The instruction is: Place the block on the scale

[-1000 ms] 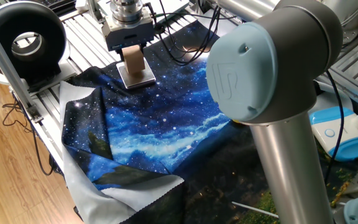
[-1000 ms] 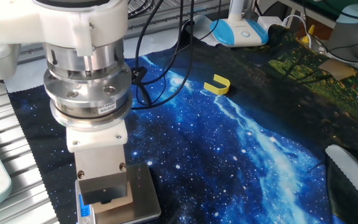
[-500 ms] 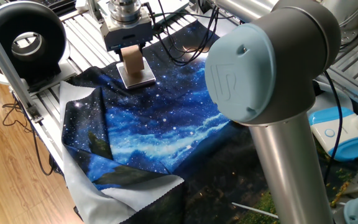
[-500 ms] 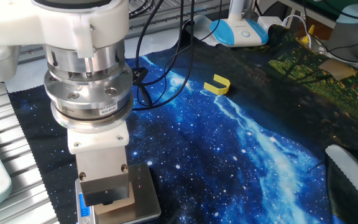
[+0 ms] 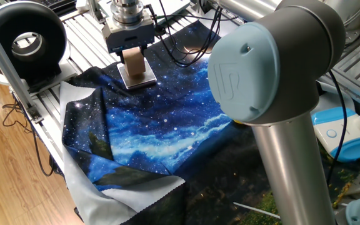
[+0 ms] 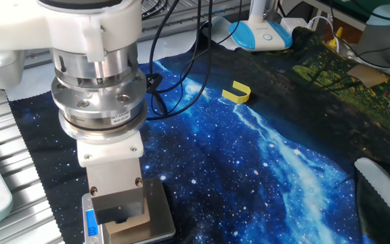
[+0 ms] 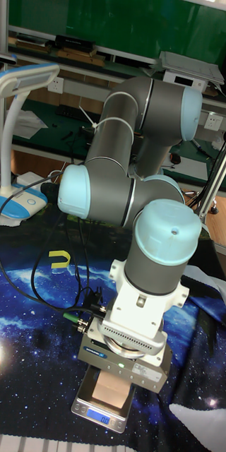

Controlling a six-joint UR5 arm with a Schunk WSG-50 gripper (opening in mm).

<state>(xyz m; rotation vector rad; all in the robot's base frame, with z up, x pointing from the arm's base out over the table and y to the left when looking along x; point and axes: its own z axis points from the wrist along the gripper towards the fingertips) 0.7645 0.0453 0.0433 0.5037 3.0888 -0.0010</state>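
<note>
Big grey arm's wrist is parked right over the scale [image 5: 137, 76] at 11 o'clock on the starry cloth. The block [image 5: 134, 60] is held just above the platform with the claw [image 5: 130, 51] around it; it's gripping. Light, stiff wood, easiest pinched on opposite flat faces.

From my remote station, little text reads clearly: the light blue cap of the arm's joint [image 5: 253, 69] carries an embossed "UR" logo. A small label [image 6: 118, 119] on the wrist flange bears print too fine to read. The scale [image 7: 102, 412] shows a lit blue display that reads about 0.0.
</note>
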